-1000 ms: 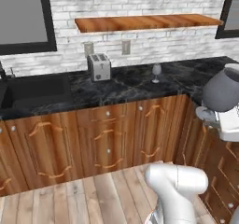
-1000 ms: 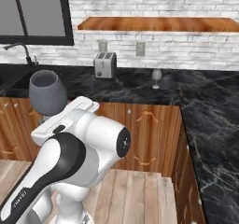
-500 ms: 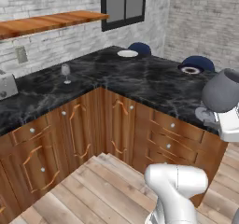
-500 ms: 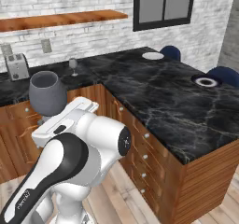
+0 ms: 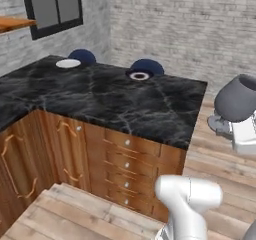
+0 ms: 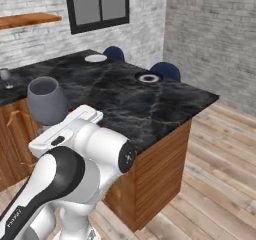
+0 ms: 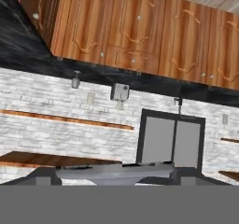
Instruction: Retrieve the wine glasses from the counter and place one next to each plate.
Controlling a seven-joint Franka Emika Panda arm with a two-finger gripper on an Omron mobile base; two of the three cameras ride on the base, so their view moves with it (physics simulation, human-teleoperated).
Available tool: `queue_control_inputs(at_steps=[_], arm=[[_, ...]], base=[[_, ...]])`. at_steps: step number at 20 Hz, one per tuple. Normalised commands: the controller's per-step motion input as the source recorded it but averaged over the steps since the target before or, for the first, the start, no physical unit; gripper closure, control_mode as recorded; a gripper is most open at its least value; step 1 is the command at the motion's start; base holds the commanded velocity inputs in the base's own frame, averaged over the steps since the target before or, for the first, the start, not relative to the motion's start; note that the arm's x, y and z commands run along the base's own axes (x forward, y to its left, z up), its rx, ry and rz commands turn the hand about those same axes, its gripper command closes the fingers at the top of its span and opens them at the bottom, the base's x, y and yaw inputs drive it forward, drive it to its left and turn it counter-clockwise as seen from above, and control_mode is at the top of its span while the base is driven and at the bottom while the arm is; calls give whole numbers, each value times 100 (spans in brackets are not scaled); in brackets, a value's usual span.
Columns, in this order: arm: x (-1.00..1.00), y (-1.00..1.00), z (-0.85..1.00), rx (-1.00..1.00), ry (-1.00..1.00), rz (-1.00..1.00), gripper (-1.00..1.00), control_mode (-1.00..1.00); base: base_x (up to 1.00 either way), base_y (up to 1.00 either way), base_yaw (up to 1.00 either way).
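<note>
- You are carrying one wine glass (image 6: 46, 100) in the jaws. It is standing bowl-up, in the air off the near side of the bench (image 6: 165, 101), so it must be gripped. The jaws themselves are hiding behind the bowl, and I judge them to be spread wide around it.
- The second wine glass (image 6: 5, 76) is waiting on the bench at its far left end, near the toaster (image 7: 120, 91).
- The blue plate (image 5: 139, 75) is lying by the far edge of the bench, toward its free end. The white plate (image 5: 68, 63) is sitting farther along that far edge, toward the window corner.
- The relation you are working with: both plates are lying across the bench from the carried glass, ahead and to its right in the right base view. The blue plate is the nearer one.
- As I judge it, you are turning your base further right, keeping the glass's stem upright.
- You are aiming for bare bench just beside the blue plate, not its rim.
</note>
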Motion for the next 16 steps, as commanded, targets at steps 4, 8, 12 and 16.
queue_control_inputs(at_steps=[4, 8, 12, 16], arm=[[0, 0, 0, 0, 0, 0, 100, 100], [0, 0, 0, 0, 0, 0, 100, 100], [0, 0, 0, 0, 0, 0, 100, 100], [0, 0, 0, 0, 0, 0, 100, 100]], base=[[28, -100, -5], [22, -100, -2], [38, -100, 0], [52, -100, 0]])
